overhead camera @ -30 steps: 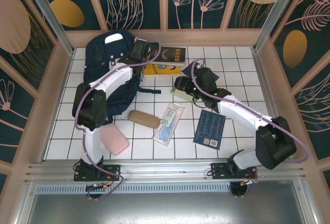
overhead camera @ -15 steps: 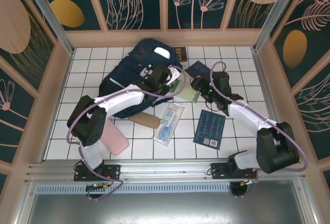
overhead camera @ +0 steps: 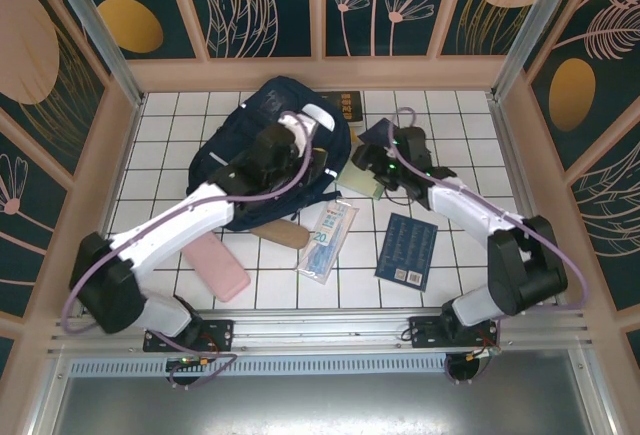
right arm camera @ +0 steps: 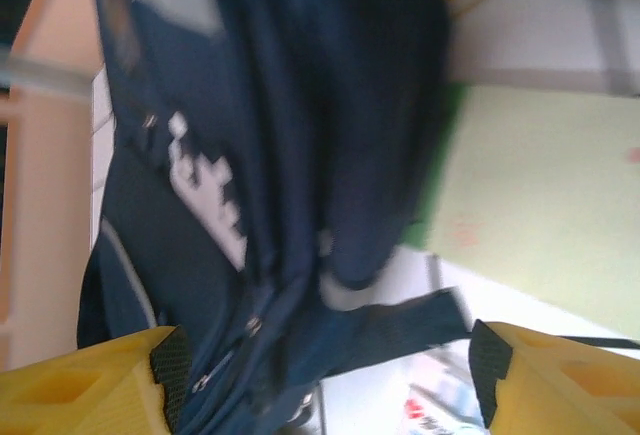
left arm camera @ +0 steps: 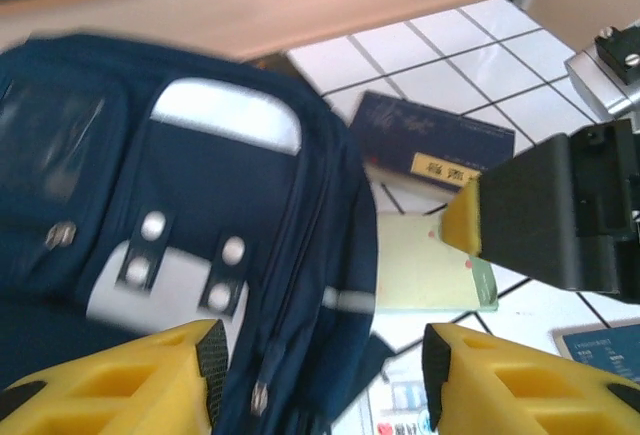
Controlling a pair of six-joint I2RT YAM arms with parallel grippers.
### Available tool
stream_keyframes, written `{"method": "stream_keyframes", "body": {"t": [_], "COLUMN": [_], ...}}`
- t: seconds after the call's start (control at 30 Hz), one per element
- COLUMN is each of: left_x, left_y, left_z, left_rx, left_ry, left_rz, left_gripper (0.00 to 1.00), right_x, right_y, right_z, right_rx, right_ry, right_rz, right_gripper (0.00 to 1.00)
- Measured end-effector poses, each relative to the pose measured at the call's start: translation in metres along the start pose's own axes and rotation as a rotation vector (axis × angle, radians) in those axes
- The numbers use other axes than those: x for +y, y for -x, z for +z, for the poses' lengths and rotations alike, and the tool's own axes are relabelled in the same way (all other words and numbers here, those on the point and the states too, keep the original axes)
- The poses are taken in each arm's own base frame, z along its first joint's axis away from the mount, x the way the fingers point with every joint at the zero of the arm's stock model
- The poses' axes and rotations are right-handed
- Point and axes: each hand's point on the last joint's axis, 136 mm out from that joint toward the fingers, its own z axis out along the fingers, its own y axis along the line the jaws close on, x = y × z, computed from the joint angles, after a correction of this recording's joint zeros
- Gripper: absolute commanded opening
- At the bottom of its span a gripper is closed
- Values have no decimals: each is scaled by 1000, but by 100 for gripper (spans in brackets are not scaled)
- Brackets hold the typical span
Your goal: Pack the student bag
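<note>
The student bag (overhead camera: 252,105) lies flat at the upper middle of the desk (overhead camera: 170,120), pockets and zips facing up. My left hand (left arm camera: 322,370) hovers over its right edge, fingers parted, holding nothing. My right hand (right arm camera: 325,380) is close beside it, spread wide and also empty. A pale green notebook (left arm camera: 430,270) touches the bag's edge. I'd pin the fabric with one hand and work a zip open before lifting anything in.
</note>
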Motion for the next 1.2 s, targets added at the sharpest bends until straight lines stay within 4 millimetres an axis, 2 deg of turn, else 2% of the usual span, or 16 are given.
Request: {"method": "stream_keyframes", "body": {"t": [0.07,0.13,0.2,0.27,0.4,0.53,0.7,0.73,0.77,0.83,0.93,1.0,1.13,1.2], "left_x": [19,40,61,76,90,106,130,135,140,147,149,146,127,117], "left_y": [-24,-52,-81,-102,-122,-147,-194,-201,-206,-208,-198,-183,-142,-130], "left_z": [-11,-19,-29,-42,-67,-76,-71,-69,-67,-62,-60,-57,-56,-56], "left_rx": [38,89,136,159,157,173,266,285,298,303,284,256,168,146], "left_ry": [50,102,158,199,235,294,394,416,430,443,429,393,243,180], "left_rz": [-121,-228,-335,-425,-561,-663,-718,-725,-733,-737,-712,-683,-627,-605], "left_gripper": [58,58,57,57,57,56,54,54,54,54,57,58,64,67], "right_x": [18,24,21,12,1,1,12,14,16,24,36,43,60,71], "right_y": [-14,-28,-46,-65,-92,-99,-94,-93,-93,-92,-92,-90,-81,-73], "right_z": [17,34,51,64,85,102,116,118,119,120,121,121,120,123], "right_rx": [60,116,177,236,316,337,317,313,310,306,304,303,302,300], "right_ry": [25,33,25,4,-26,-22,23,29,37,58,89,101,126,139], "right_rz": [-29,-36,-26,-5,38,91,184,207,229,275,332,370,440,466], "right_gripper": [77,76,73,71,64,43,5,0,0,0,0,0,0,0]}}
